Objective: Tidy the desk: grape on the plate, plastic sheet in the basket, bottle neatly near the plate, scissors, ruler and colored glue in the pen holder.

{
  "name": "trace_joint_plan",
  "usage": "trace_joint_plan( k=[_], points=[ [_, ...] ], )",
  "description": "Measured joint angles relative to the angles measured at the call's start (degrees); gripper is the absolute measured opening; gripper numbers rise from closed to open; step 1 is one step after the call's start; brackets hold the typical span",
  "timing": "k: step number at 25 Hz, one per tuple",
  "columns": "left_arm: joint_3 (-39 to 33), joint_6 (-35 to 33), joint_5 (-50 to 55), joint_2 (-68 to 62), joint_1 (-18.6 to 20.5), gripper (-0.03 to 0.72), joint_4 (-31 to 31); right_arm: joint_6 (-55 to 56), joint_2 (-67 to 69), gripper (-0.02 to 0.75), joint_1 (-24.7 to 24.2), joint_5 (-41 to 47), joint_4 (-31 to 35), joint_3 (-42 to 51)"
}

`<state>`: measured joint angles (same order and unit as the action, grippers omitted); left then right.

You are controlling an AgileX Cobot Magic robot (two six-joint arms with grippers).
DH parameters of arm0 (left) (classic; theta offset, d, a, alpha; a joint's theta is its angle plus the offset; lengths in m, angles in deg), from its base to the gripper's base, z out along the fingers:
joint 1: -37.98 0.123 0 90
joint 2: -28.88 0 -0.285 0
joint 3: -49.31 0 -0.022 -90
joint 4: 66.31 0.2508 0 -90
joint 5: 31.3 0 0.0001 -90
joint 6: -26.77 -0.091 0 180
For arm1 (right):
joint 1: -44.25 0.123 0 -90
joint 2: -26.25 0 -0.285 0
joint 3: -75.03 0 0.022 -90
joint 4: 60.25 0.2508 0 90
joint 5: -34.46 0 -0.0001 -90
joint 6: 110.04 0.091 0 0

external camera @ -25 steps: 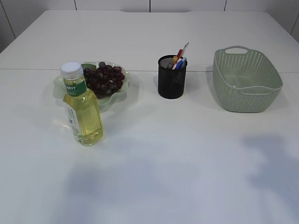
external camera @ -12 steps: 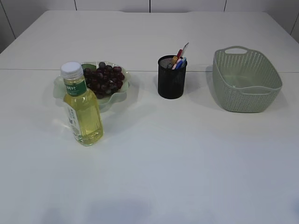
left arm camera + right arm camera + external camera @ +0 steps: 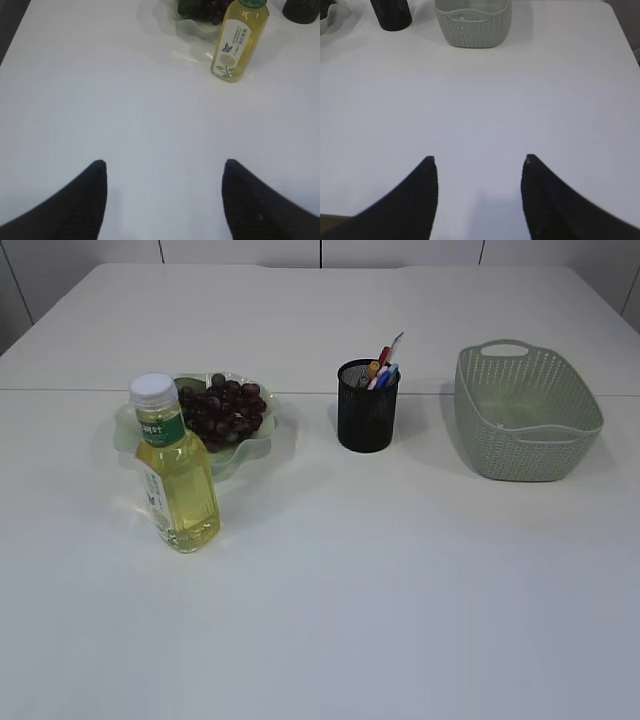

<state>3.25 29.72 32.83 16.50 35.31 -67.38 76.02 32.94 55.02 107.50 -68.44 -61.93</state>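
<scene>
Bottle (image 3: 177, 468) upright, cap skyward, just beside plate (image 3: 262, 436).

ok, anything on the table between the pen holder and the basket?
Nothing. In the exterior view the stretch between the pen holder and the basket is bare white table; the right wrist view shows the same gap.

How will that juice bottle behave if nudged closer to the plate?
The bottle stands upright, tall and narrow, so a high push could probably tip it. It looks nearly full, so likely fairly heavy. Its smooth sides may slip in a loose grip, and the plate sits close behind.
</scene>
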Motion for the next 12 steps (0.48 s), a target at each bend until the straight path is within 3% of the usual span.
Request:
trace_joint_plan(
  k=[12],
  points=[
    [-0.47, 0.0, -0.85, 1.63, 0.0, 0.498, -0.8, 0.0, 0.0, 0.43, 0.0, -6.37, 1.59, 5.27]
  ],
)
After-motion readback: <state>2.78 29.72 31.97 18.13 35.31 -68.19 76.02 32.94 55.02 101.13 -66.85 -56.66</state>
